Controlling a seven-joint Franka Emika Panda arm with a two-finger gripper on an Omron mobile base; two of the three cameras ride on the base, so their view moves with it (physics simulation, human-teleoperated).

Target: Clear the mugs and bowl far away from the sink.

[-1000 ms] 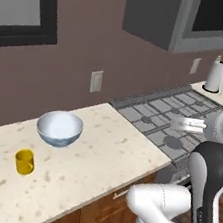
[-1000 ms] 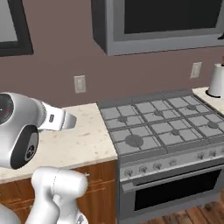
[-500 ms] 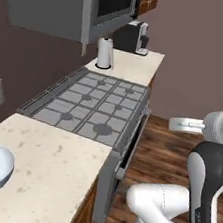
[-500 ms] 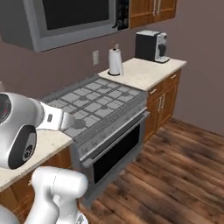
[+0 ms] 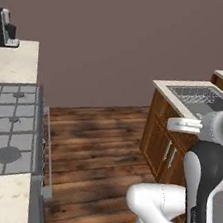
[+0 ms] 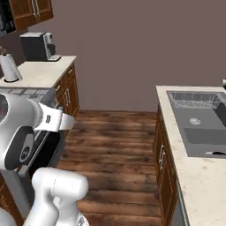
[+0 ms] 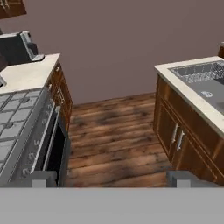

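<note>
The mugs and the bowl are out of view. The dark grey sink (image 5: 200,98) is set in a pale stone island counter on the right, with a wire rack (image 6: 194,99) in its far basin. The sink (image 6: 201,129) also lies at the right of the right base view, and the sink (image 7: 206,84) at the upper right of the hand view. My gripper (image 7: 113,179) is open, its two dark fingertips (image 7: 43,178) wide apart with nothing between them. It hangs over the wooden floor, well short of the island.
A gas stove (image 5: 8,133) with an oven front (image 7: 52,153) stands on the left. Beyond it a counter carries a coffee machine (image 6: 38,46) and a paper towel roll (image 6: 9,67). Wooden floor (image 5: 97,152) runs between the stove and the island's brown cabinets (image 7: 179,135).
The whole picture has swung right as the base turned. The counter with the bowl and the yellow mug left the views; the stove slid left and the sink island came in. The gripper stays open.
</note>
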